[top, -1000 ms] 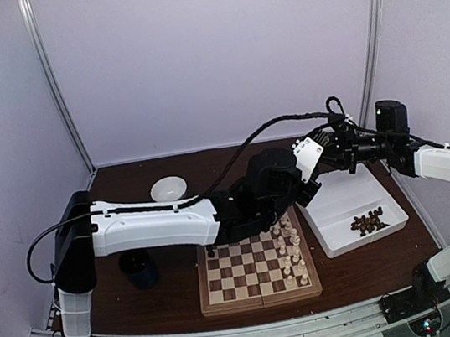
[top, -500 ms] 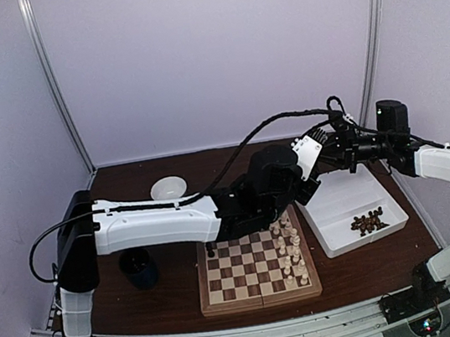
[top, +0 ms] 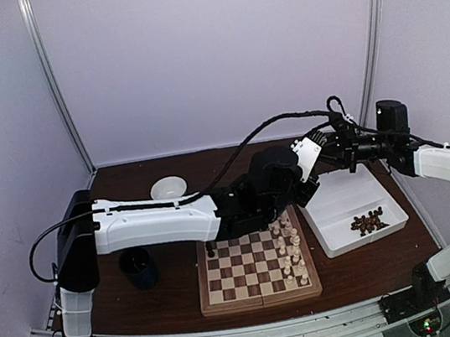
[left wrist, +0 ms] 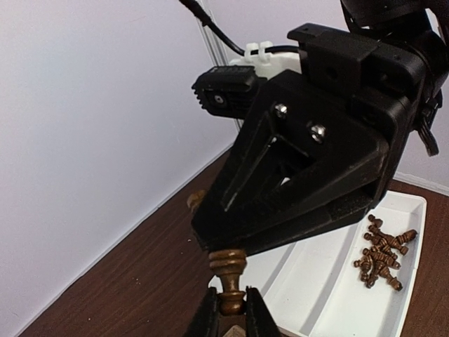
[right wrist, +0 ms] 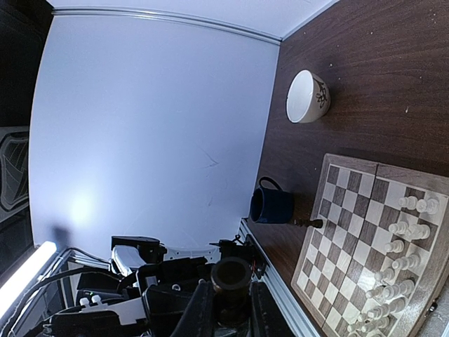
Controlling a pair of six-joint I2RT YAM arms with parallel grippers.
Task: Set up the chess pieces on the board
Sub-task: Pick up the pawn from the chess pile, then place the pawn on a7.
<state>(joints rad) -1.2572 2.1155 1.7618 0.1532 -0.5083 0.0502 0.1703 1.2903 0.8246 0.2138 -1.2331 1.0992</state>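
Up above the table's far side, behind the board point(top: 262, 301), the two arms meet nose to nose, and from the overhead camera that is all you get: black housings bunched together, jaws and catch hidden. Switch to the left wrist camera and there it is: a dark brown chessman point(left wrist: 228, 272), upright, its narrow waist pinched between the fingers of the left gripper point(left wrist: 230, 303), which are drawn in tight on it. Its flared end pokes up above those fingers, right against the tip of the other arm's black wedge. Now the right wrist camera, looking down its own barrel: the right gripper point(right wrist: 228, 305) has that same chessman end-on, a dark round disc squeezed between nearly closed fingers. So both sets of jaws are clamped on one man, held in the air well clear of the squares. Down below, the cream pieces point(top: 290, 252) crowd the board's two right-hand files. A lone dark piece point(top: 211, 248) stands about midway along the left-hand file. The heap of dark pieces point(top: 367, 222) lies in the near compartment of the white tray point(top: 339, 194). A white bowl point(top: 168, 189) and a dark blue mug point(top: 141, 268) sit off to the left.
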